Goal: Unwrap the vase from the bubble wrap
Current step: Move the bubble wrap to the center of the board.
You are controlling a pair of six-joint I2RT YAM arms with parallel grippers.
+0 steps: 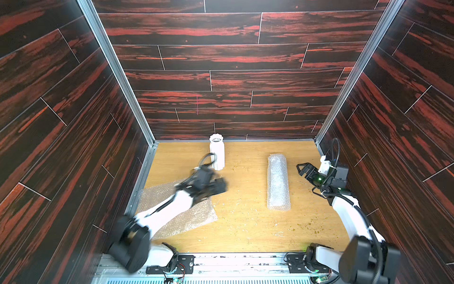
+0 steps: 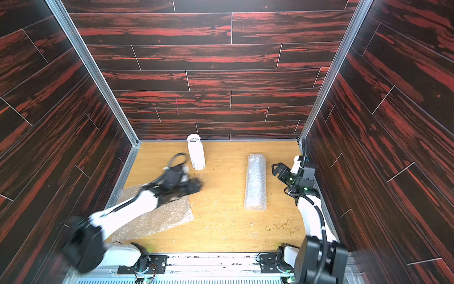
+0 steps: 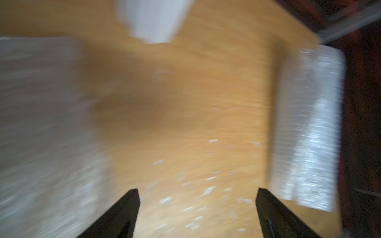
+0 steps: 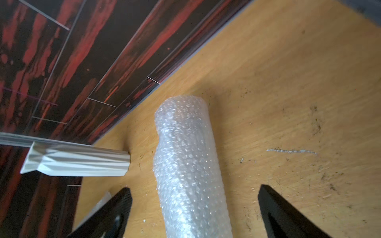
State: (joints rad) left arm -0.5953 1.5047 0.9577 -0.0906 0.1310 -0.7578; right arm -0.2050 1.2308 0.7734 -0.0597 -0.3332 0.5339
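A white ribbed vase (image 1: 217, 152) (image 2: 196, 153) stands upright and bare near the back wall. One sheet of bubble wrap (image 1: 189, 218) (image 2: 162, 218) lies flat at the left, partly under my left arm. A second piece is a roll (image 1: 277, 182) (image 2: 255, 182) lying at the right; what it holds is hidden. My left gripper (image 1: 222, 186) (image 3: 197, 189) is motion-blurred, open and empty, above bare table between the flat sheet (image 3: 41, 123) and the roll (image 3: 309, 127). My right gripper (image 1: 300, 169) (image 4: 194, 187) is open just right of the roll (image 4: 185, 160), not touching it.
Dark red wood-pattern walls close in the table (image 1: 245, 228) at the back and both sides. Small crumbs and white flecks (image 1: 307, 227) are scattered over the front right. A metal rail (image 1: 221, 260) with the arm bases runs along the front edge.
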